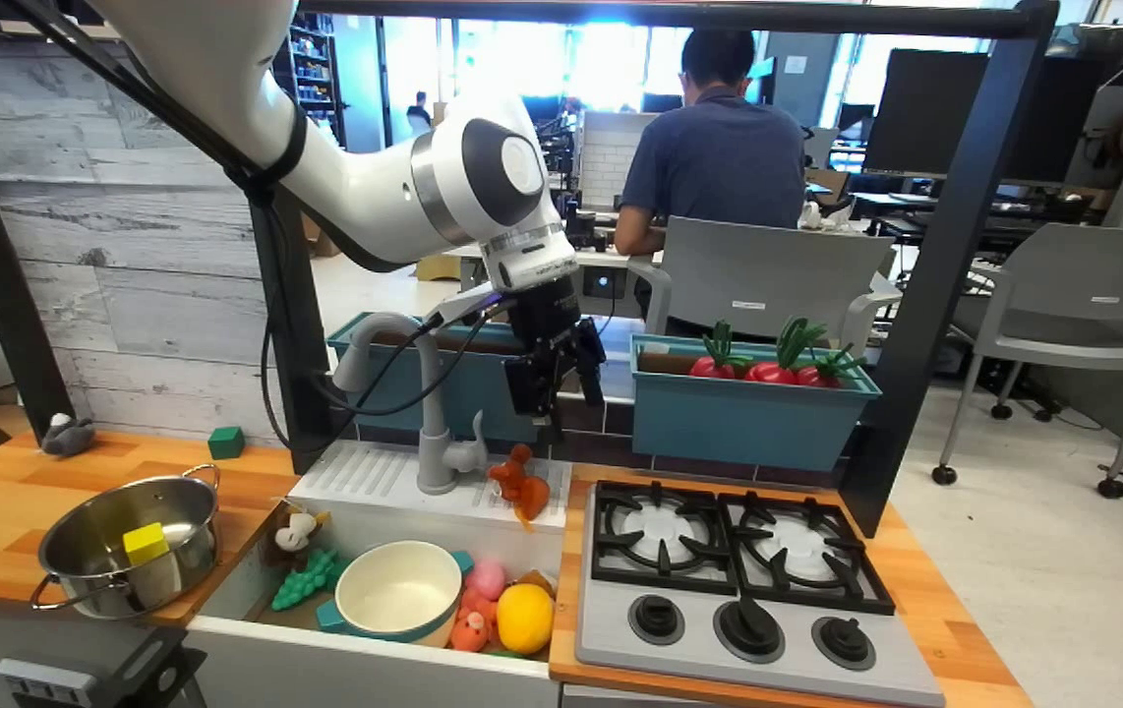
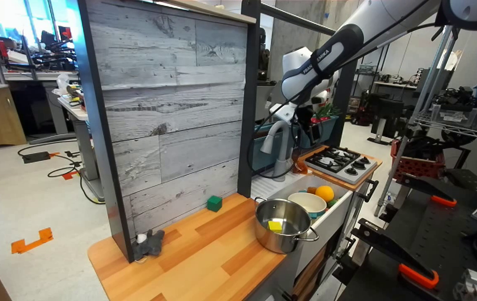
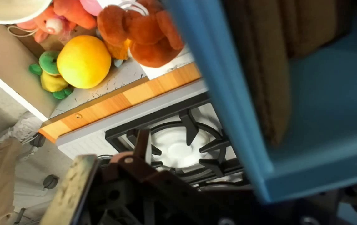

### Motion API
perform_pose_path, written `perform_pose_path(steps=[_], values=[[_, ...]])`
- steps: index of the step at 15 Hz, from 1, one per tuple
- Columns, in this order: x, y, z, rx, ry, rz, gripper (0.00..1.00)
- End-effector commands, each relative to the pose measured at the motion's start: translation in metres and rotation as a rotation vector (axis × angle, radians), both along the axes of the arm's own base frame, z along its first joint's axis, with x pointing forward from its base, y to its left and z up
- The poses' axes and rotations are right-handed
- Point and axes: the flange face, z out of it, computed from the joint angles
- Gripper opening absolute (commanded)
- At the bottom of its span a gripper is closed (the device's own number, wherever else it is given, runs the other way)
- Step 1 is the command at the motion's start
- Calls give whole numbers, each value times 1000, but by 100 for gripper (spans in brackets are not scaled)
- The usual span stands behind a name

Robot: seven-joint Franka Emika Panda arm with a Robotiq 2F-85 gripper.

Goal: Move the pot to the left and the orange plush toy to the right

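Jaws higher than orange plush toy (image 1: pixel 521 486)

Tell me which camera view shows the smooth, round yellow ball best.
The wrist view: the smooth, round yellow ball is largest there, its round outline uncovered. Both exterior views show it too, but much smaller, inside the white rectangular sink.

Metal pot (image 2: pixel 271 238) (glossy), matt plush toy (image 3: pixel 148 33)
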Motion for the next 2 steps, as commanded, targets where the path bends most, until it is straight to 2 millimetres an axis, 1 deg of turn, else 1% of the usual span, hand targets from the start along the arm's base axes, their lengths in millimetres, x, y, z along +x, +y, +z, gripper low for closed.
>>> perform_pose_path(steps=[1, 2], values=[[0, 0, 0, 0, 0, 0, 100], [0, 0, 0, 0, 0, 0, 100]])
